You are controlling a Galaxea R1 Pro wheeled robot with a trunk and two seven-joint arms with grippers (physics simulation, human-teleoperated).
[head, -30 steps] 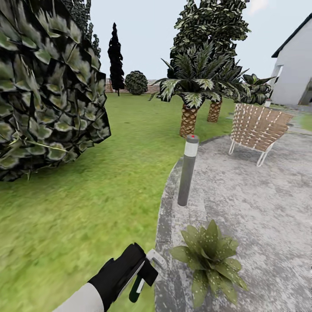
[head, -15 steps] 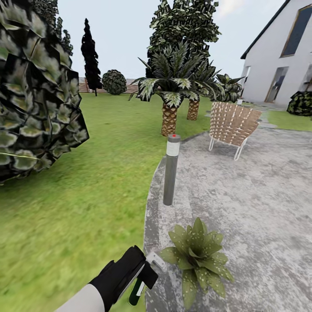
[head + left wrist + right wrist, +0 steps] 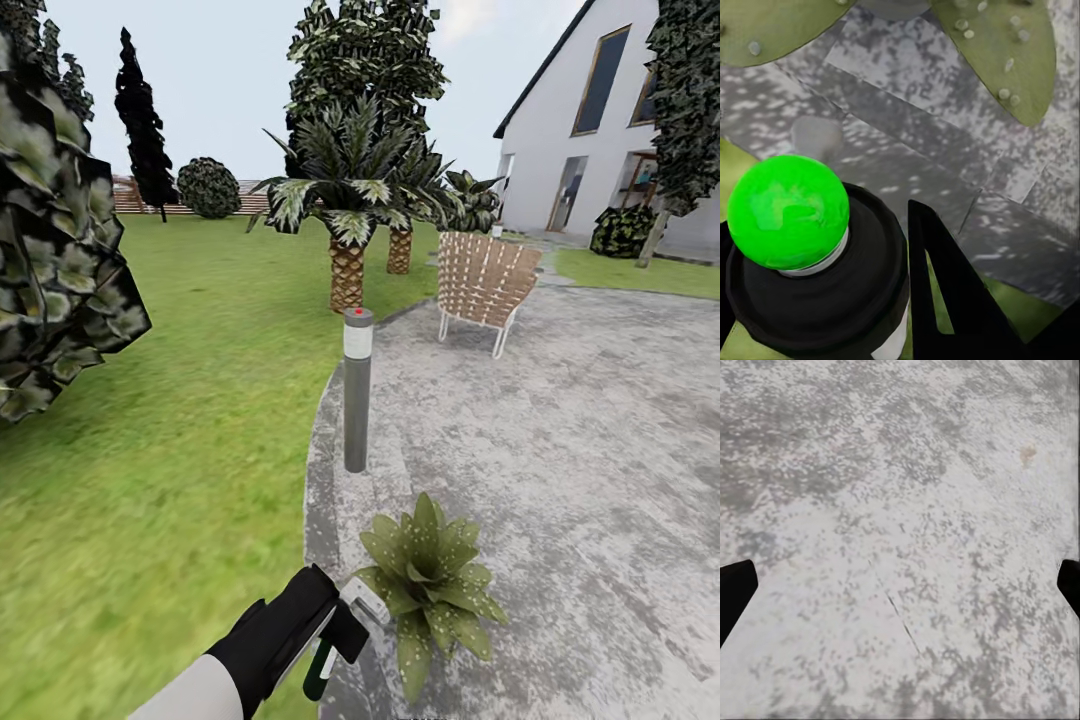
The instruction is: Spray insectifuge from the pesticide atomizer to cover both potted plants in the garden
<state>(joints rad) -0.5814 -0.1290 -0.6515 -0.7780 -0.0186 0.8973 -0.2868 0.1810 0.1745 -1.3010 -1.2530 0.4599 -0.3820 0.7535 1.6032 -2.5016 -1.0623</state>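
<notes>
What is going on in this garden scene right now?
A robot's left gripper holds a spray bottle low over the edge of the grey patio, close beside a small potted plant with speckled leaves. A grey lamp post stands just behind the plant. The right gripper hangs open over bare paving, its fingers wide apart.

Lawn (image 3: 180, 420), grey patio (image 3: 560, 450), perhaps wicker chair (image 3: 485, 280)

One potted plant (image 3: 428, 575), one bollard lamp (image 3: 356, 390), one wicker seat (image 3: 484, 280) and two palms (image 3: 345, 215) are standing in the garden.
</notes>
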